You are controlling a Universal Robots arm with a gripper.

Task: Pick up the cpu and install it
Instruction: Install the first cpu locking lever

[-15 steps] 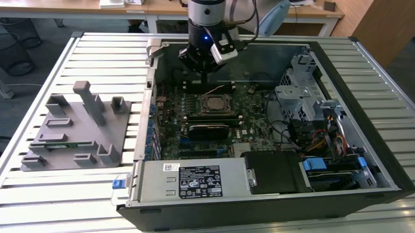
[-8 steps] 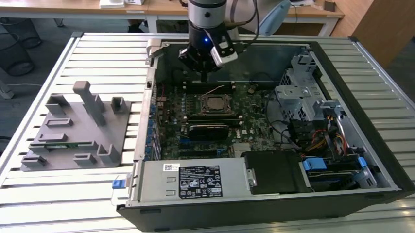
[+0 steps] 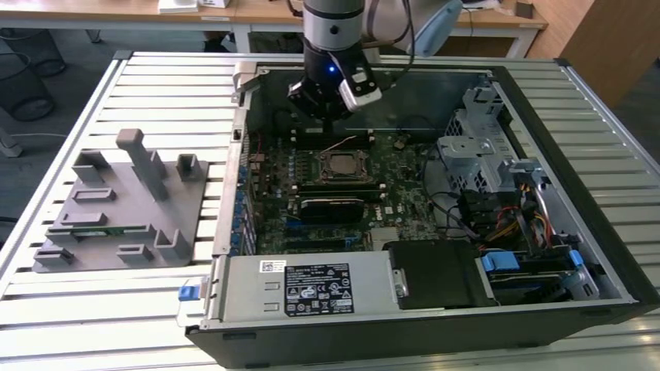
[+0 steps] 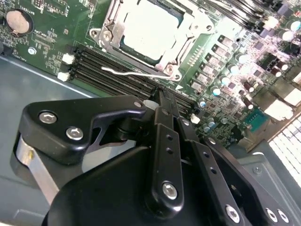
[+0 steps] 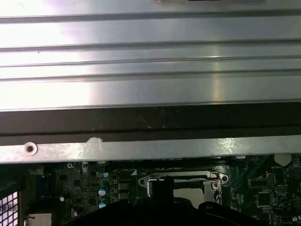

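Hovering unit: one gripper, black fingers drawn close together with nothing seen between them; in the exterior view it hung inside the open computer case, just behind the socket.
Memory slots: lay directly under the fingertips in the second wrist view; they appeared to number four, though the gripper hid part of them.
Lever: one thin wire, lying loose between the slots and the socket, seemingly unlatched.
Risk, lever: judged the likeliest snag; fingertips passing low here could catch the wire and bend it.
Cpu: one, silvery top upward, resting inside the socket frame and apart from the gripper; in the exterior view it sat at mid-board.
Risk, cpu: with the lever free, the chip was judged unsecured; a knock could shift it, and pressure on a crooked chip could damage the contacts beneath. Whether it lay fully flat could not be told.
Coin cell: one, on the board beyond the slots.
Grey fixture: one, on the slatted table, well apart from the case at the exterior view's left.
Risk, case wall: the arm worked close to the rear wall, so a wide swing could strike it.
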